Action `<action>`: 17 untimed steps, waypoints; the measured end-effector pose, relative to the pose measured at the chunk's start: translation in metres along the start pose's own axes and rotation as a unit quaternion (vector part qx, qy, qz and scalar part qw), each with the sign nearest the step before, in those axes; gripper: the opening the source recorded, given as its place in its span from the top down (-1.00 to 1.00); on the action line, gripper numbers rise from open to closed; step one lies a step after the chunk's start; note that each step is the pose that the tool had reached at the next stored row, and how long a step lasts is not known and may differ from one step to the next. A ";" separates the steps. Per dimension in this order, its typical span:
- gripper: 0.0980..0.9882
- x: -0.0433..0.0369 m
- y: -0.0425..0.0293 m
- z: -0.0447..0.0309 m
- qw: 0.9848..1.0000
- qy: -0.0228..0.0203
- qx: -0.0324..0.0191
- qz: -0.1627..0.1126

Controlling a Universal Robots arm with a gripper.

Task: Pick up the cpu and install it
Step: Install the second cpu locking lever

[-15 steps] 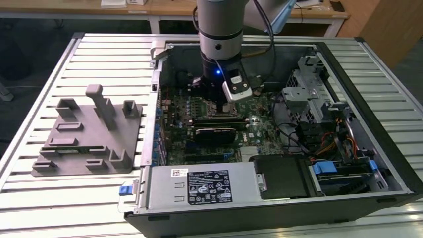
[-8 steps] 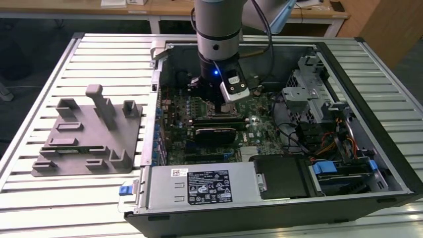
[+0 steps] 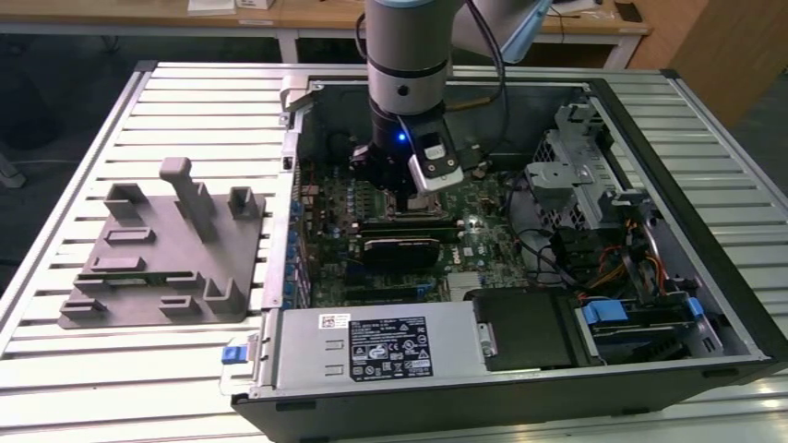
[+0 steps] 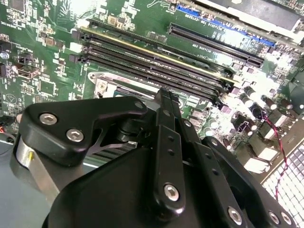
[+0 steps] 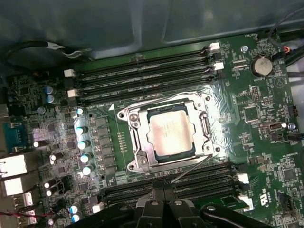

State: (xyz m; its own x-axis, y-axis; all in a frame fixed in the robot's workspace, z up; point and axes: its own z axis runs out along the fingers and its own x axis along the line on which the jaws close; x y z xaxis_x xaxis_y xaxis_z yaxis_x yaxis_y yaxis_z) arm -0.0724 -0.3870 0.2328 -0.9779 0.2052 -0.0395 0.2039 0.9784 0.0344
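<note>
While the cpu sits in its socket, the gripper hovers above it, fingers together, empty.

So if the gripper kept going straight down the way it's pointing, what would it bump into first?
Probably the cpu, already sitting in its socket on the motherboard. The gripper points down into the computer case, roughly above the socket, though how exactly it lines up is hard to judge.

From my station, second wrist view: black gripper linkage with silver screws hangs close over green motherboard. Long black memory slots run beyond it. Red-black wire toward board edge.
</note>
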 end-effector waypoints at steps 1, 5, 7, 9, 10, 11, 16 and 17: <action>0.98 0.0000 0.0000 0.0000 1.000 0.000 0.000 0.000; 0.98 -0.0001 -0.0001 0.0010 1.000 0.001 -0.001 0.000; 0.98 -0.0001 -0.0005 0.0025 1.000 0.001 -0.002 0.000; 0.98 -0.0001 -0.0009 0.0042 1.000 0.001 -0.003 0.000; 0.98 -0.0001 -0.0012 0.0050 1.000 0.001 -0.003 0.000; 0.98 -0.0001 -0.0015 0.0057 1.000 0.001 -0.003 0.000; 0.98 -0.0007 -0.0051 0.0079 1.000 0.002 -0.008 0.000; 0.98 -0.0008 -0.0061 0.0081 1.000 0.003 -0.009 0.000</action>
State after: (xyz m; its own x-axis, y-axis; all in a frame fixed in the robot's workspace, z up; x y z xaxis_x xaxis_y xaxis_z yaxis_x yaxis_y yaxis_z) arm -0.0725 -0.3930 0.2246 -0.9780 0.2057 -0.0341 0.2037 0.9776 0.0531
